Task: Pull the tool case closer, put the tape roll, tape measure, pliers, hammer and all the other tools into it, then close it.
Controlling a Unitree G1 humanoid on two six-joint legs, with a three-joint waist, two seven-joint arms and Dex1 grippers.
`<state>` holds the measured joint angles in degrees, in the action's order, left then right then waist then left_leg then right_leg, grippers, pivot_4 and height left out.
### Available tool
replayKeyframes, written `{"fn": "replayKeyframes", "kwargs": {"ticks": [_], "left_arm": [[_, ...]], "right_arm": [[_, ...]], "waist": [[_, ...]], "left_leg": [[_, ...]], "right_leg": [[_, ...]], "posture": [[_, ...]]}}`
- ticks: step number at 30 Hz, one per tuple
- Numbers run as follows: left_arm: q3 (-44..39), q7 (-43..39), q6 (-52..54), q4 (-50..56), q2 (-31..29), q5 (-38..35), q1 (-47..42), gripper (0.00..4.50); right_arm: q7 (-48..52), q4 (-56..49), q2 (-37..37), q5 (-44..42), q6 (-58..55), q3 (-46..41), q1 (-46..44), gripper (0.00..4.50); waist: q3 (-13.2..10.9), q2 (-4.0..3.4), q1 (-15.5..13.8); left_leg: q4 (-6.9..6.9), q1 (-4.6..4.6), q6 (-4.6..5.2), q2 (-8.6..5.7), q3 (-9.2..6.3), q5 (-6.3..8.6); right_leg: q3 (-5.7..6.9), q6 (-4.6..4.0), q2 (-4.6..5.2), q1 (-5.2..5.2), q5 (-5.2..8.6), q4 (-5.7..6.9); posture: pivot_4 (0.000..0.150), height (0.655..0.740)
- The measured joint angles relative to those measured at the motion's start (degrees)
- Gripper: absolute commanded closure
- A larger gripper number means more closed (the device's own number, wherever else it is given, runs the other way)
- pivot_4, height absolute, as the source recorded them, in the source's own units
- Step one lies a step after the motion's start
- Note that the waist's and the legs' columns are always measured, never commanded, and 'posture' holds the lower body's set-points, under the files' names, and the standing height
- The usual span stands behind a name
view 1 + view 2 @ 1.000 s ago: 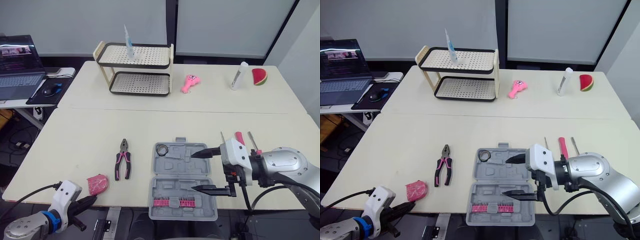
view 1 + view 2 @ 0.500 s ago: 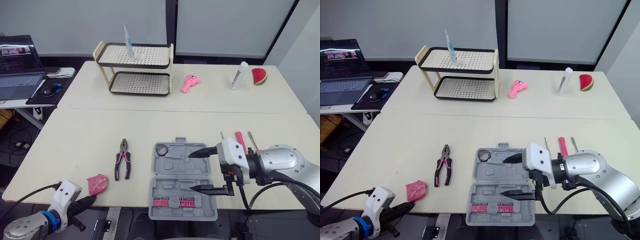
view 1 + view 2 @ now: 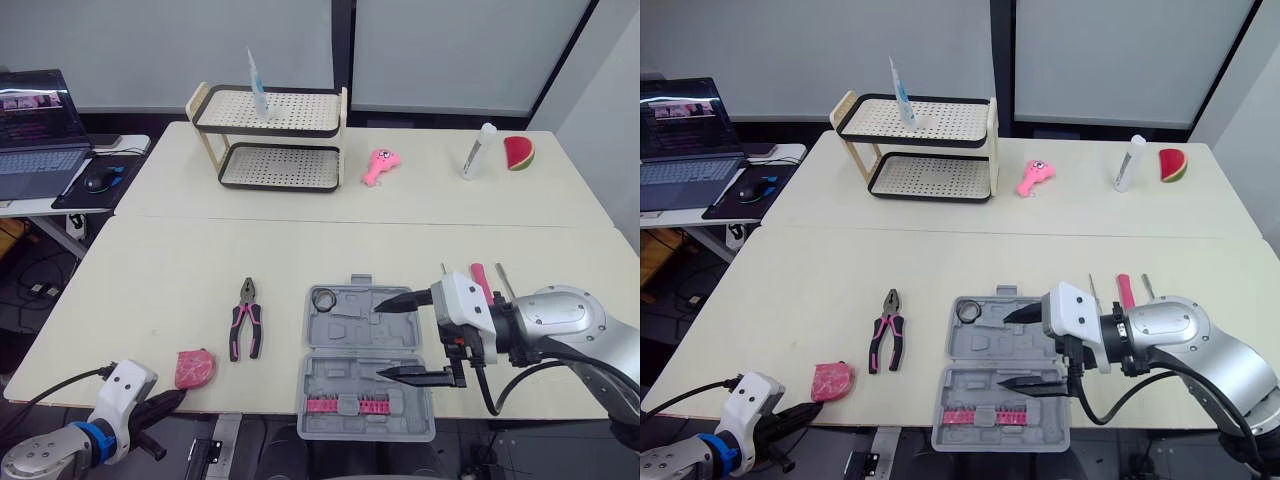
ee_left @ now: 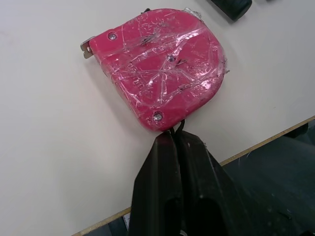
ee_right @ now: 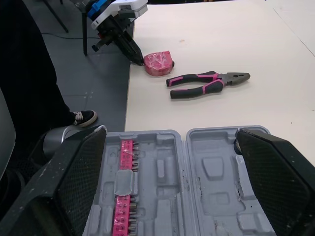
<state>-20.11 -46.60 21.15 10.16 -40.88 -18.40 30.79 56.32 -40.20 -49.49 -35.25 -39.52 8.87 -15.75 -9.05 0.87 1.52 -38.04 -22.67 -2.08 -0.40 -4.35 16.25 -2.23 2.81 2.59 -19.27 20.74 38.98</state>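
Now loading: right end effector (image 3: 379,340) hangs open over the open tool case (image 3: 367,360); left end effector (image 4: 170,141), closed, touches the tape measure (image 4: 160,66) left of the case and probably must open to grasp it.

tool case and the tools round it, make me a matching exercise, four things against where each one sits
Things:
1. tape roll
2. pliers
3. tape measure
4. pink bit row

Places:
a. by the table's near edge, at the left gripper's tip
b. in the tool case's far half, left corner
c. in the tool case's near half
d. on the table, left of the tool case

Pairs: 1-b, 2-d, 3-a, 4-c
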Motion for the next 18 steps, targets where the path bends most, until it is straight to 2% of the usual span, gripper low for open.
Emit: {"fn": "replayKeyframes", "kwargs": {"ticks": [6, 11, 15, 18], "left_arm": [[-4.5, -3.6, -0.7, 1.1, -0.9, -1.9, 4.5, 1.68], [-10.9, -10.5, -4.8, 0.4, -5.4, -1.9, 8.2, 0.04], [-12.5, -17.2, -11.2, -4.5, -11.0, -1.7, 4.4, 0.01], [-10.8, -22.2, -17.4, -11.0, -15.3, -0.3, -2.1, 0.01]], "right_arm": [[0.0, 0.1, 0.0, 0.0, 0.0, 0.3, -0.5, 0.00], [0.2, 0.1, 0.0, -0.1, 0.0, 0.3, -0.7, 0.00], [0.9, 0.1, 0.1, -0.1, -0.2, 0.8, -1.7, 0.00], [1.0, -0.2, 0.5, -0.1, -1.3, 1.8, -3.9, 0.00]], "waist": [[0.0, 0.07, 0.1], [0.0, 0.06, -0.1], [-0.1, 0.04, -0.3], [-0.1, 0.00, -0.2]], "left_leg": [[0.02, -0.01, 0.00, 0.02, 0.00, 0.00], [0.02, 0.00, 0.00, 0.00, -0.02, 0.00], [0.03, 0.02, 0.00, -0.02, -0.01, 0.00], [0.05, 0.01, 0.00, -0.01, -0.01, 0.00]], "right_leg": [[0.01, 0.00, 0.00, -0.02, 0.00, -0.01], [0.06, -0.05, 0.02, -0.03, 0.03, -0.01], [0.08, -0.05, 0.04, -0.05, 0.03, -0.02], [0.09, -0.05, 0.03, -0.10, 0.03, -0.02]], "posture": [[0.150, 0.7290], [0.150, 0.7290], [0.150, 0.7290], [0.150, 0.7290]]}}
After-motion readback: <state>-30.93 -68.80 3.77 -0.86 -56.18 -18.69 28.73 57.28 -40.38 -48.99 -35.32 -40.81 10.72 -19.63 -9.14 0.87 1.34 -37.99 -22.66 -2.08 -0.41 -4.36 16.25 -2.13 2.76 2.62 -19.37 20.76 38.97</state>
